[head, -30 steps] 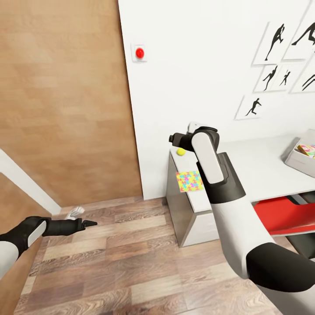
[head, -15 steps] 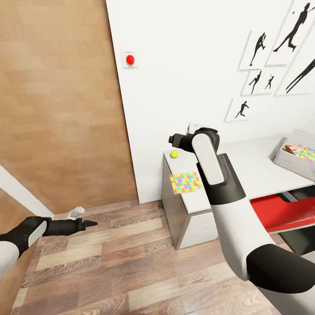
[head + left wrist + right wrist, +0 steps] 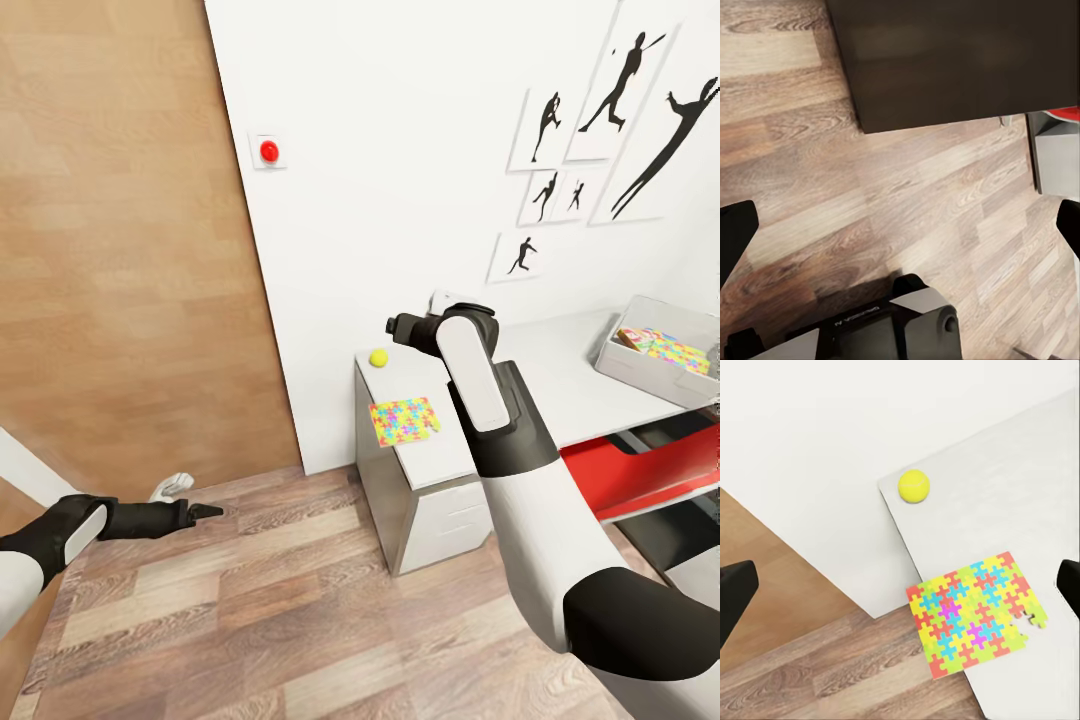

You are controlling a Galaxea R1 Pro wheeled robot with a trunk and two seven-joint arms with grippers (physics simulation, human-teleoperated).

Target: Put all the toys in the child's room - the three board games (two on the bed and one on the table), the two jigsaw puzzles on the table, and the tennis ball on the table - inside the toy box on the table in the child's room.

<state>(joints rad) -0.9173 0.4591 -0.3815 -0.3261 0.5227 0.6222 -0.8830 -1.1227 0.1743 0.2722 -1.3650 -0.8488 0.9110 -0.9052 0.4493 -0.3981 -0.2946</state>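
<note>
Lying on the pale table [image 3: 580, 375], a jigsaw puzzle [image 3: 403, 420] under the spread-open right gripper [image 3: 900, 585].

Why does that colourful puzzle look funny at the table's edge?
The flat, many-coloured jigsaw puzzle hangs partly over the left edge of the pale grey table, above the wooden floor, and one corner looks broken up, with a few pieces coming loose. The small yellow tennis ball sits close to the table's corner.

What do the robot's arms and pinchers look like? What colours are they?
The arms are smooth and rounded, mostly white with black parts at the joints. The right arm has a white pill-shaped panel set in a black housing near the wrist. The left gripper is black and tapers to a thin point. In both wrist views the fingers are plain black blocks. No cables show.
</note>
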